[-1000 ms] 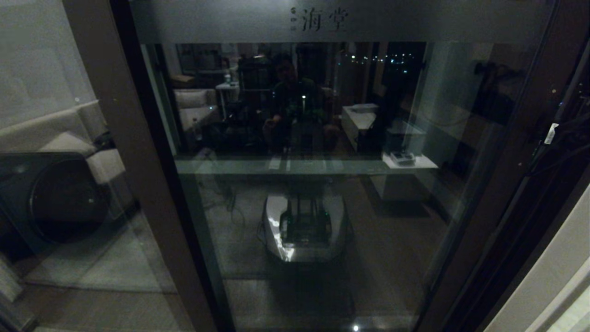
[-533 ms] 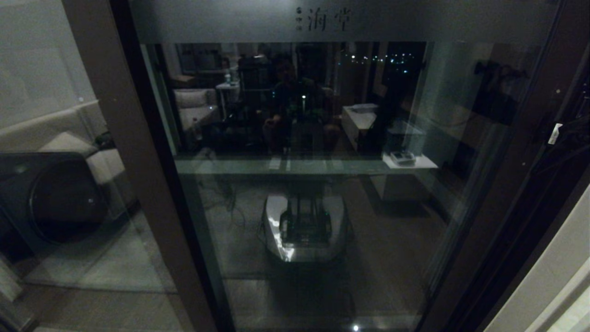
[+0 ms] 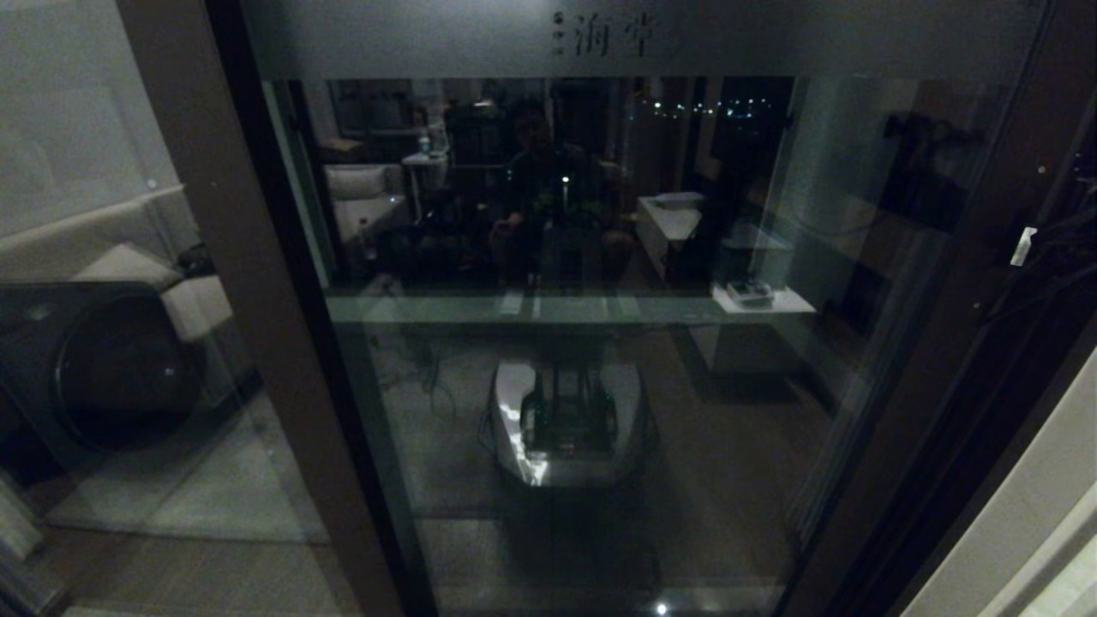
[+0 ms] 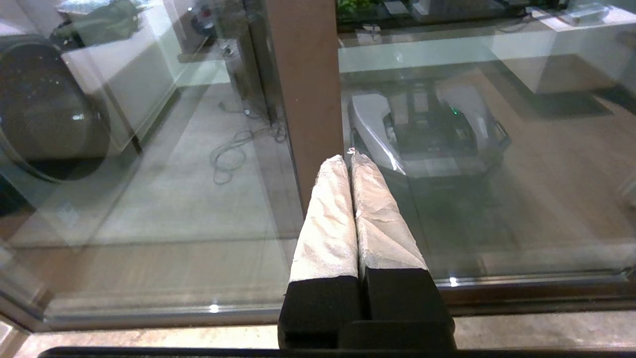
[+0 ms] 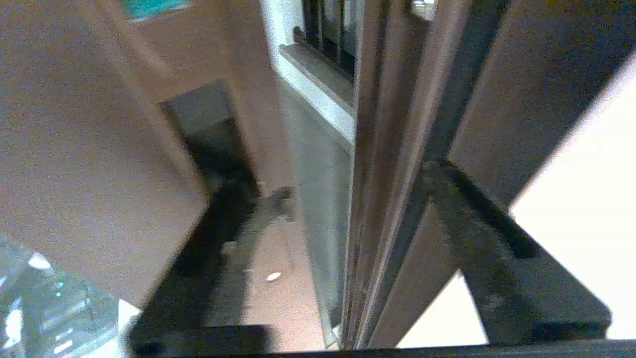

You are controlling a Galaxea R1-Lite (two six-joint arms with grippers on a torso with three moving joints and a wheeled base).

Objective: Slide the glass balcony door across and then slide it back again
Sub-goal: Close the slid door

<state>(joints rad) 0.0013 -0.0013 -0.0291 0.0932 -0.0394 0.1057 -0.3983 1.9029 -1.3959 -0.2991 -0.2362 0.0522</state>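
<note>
Left gripper (image 4: 350, 159) fully closed, empty, tips near brown post (image 4: 308, 89). Right gripper: opening can't be told, beside glass balcony door (image 3: 600, 343).

Home, prob. an apt living rm at night: sofa (image 3: 360, 201) and low table (image 3: 677, 224) mirrored in the glass balcony door (image 3: 600, 343) (city lights beyond), washing machine (image 3: 103, 368) behind the side pane.

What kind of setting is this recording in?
Probably a home, at night, at a balcony threshold: the glass balcony door fills the view, a washing machine shows through the neighbouring pane, and a barred window lies beyond.
</note>
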